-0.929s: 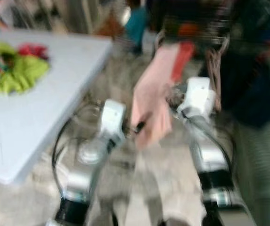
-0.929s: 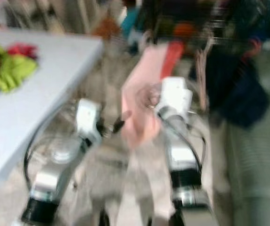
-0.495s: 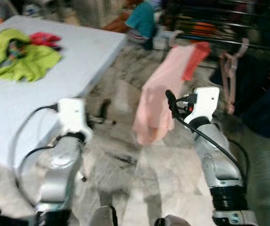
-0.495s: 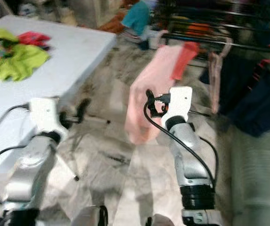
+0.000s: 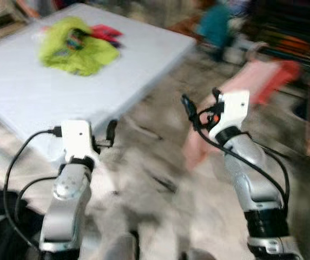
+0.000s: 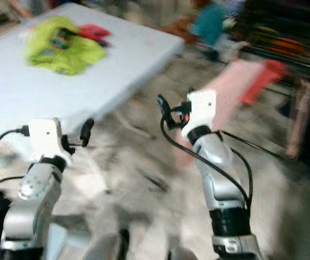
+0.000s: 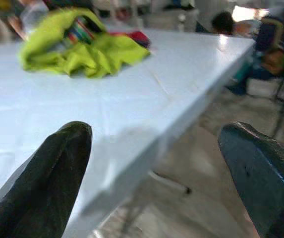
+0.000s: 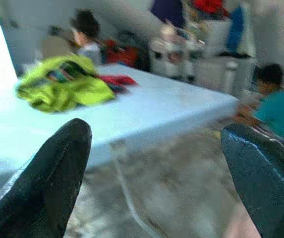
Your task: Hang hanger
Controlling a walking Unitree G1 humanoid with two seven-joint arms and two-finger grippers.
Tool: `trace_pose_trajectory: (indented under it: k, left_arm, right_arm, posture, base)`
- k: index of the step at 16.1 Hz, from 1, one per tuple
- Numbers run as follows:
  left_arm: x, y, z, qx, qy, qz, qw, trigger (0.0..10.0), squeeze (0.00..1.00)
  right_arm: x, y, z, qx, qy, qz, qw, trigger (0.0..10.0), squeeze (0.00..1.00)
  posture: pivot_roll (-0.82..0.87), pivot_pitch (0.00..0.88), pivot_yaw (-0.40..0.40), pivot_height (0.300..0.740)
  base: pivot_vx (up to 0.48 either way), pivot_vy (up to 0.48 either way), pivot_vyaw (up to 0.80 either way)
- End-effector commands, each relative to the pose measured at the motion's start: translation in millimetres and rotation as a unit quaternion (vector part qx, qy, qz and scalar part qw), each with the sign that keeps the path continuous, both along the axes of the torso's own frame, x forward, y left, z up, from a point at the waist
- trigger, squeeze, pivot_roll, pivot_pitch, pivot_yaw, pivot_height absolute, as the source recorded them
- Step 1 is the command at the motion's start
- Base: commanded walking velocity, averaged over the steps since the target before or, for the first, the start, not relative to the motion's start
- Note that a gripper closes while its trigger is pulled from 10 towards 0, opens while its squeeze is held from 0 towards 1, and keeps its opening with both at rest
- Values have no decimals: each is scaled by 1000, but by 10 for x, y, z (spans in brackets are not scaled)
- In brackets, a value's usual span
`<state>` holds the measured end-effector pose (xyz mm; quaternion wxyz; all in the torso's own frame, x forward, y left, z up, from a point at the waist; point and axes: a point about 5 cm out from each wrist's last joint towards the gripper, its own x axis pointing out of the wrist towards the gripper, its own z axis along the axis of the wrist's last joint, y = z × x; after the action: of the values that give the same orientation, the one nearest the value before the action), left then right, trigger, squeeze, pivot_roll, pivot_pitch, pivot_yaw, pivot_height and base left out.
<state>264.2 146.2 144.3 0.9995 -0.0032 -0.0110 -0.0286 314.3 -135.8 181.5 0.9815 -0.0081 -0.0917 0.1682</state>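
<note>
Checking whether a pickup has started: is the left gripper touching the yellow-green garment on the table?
Apart. In the left wrist view the open left gripper has bare white table between its fingers and the yellow-green garment.

Lime-green garment [image 5: 78, 47], red cloth [image 5: 107, 33], pale blue table [image 5: 25, 97]; pink garment [image 5: 241, 95], blurred.

Motion blur smears the pink garment [image 5: 236, 103] and the dark rack [image 6: 284, 40] behind it; no hanger can be made out. In both wrist views the 2 black fingers [image 7: 57, 173] are cut off by the frame's edges. The seated people [image 8: 275, 99] are blurred but can be told apart.
</note>
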Motion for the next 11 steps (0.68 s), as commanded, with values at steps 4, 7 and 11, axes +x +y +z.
trace_pose_trajectory:
  k: [4, 7, 11]
  left_arm:
    - [-6, 30, 26, 20, -6, 12, 1000, 10000, 0]
    - [34, 28, 61, -18, -3, 24, 1000, 10000, 0]
    - [11, 34, 33, -2, -6, 41, 999, 10000, 0]
  right_arm:
    - [7, -1, 33, 0, -12, 2, 1000, 10000, 0]
    - [16, 21, 66, 3, -22, 4, 1000, 10000, 0]
    - [47, 44, 76, 4, -23, 13, 1000, 10000, 0]
  posture:
    - [38, 77, 47, 740]
    - [38, 81, 44, 740]
    - [49, 81, 28, 740]
  base:
    - [0, 0, 800]
    - [0, 0, 800]
    - [0, 0, 800]
